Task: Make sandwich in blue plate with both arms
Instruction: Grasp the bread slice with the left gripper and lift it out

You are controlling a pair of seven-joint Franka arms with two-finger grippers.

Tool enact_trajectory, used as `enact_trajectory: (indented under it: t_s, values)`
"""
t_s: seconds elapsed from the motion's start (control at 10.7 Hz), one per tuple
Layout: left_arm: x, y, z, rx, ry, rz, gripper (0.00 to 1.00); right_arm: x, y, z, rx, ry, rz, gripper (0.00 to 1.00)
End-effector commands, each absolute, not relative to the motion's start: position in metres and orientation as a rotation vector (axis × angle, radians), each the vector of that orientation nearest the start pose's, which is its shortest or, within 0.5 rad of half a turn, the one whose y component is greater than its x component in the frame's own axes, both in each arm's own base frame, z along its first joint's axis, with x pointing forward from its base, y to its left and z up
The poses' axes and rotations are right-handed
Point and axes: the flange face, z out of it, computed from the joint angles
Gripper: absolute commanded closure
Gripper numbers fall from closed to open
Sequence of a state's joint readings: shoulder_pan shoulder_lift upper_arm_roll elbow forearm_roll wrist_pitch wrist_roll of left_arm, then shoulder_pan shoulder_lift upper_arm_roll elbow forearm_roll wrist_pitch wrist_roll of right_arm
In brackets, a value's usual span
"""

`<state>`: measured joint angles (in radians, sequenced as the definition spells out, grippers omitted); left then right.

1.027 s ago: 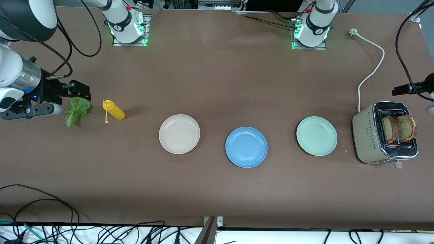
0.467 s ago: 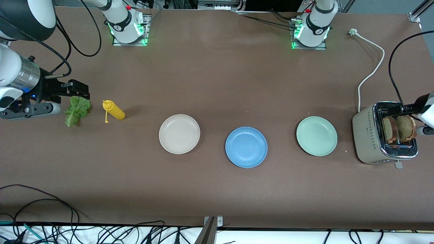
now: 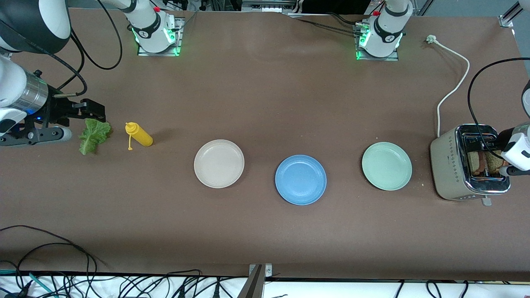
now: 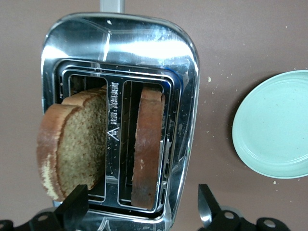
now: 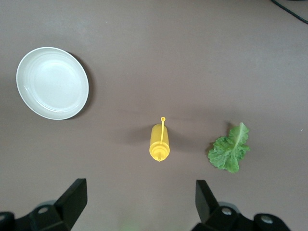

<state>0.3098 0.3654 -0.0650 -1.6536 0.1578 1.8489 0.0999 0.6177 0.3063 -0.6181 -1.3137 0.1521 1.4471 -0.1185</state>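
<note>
The blue plate (image 3: 300,179) lies bare at mid-table. Two brown bread slices (image 4: 77,139) (image 4: 147,144) stand in the slots of a silver toaster (image 3: 451,165) at the left arm's end. My left gripper (image 4: 140,209) hangs open over the toaster (image 4: 120,48), and its white hand (image 3: 516,150) covers part of the slices (image 3: 480,162). A green lettuce leaf (image 3: 95,134) lies flat at the right arm's end. My right gripper (image 3: 92,109) hovers open by the leaf (image 5: 229,149), with nothing between its fingers (image 5: 72,197).
A cream-white plate (image 3: 219,163) and a mint-green plate (image 3: 386,166) flank the blue one. A yellow squeeze bottle (image 3: 139,135) lies beside the lettuce. The toaster's white cord (image 3: 453,89) trails toward the left arm's base. Cables hang along the table's front edge.
The left arm has swung in from the table's end to hang over the toaster, now covering part of the bread. The right gripper has drifted slightly toward its end of the table.
</note>
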Motion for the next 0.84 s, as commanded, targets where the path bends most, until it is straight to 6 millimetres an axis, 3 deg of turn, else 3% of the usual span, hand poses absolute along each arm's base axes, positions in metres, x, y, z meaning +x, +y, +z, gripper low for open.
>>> enact_trajectory:
  t_s: [0.0, 0.37, 0.65, 0.75]
  values:
    - [0.621, 0.171, 0.370, -3.055, -0.137, 0.317, 0.01, 0.615, 0.069, 0.583, -3.158, -0.200, 0.180, 0.00]
    - [0.620, 0.167, 0.368, -3.055, -0.140, 0.339, 0.35, 0.616, 0.069, 0.585, -3.159, -0.201, 0.166, 0.00]
    - [0.617, 0.159, 0.366, -3.057, -0.140, 0.389, 0.92, 0.616, 0.069, 0.585, -3.159, -0.201, 0.166, 0.00]
    - [0.617, 0.157, 0.367, -3.056, -0.146, 0.395, 1.00, 0.616, 0.069, 0.585, -3.159, -0.201, 0.168, 0.00]
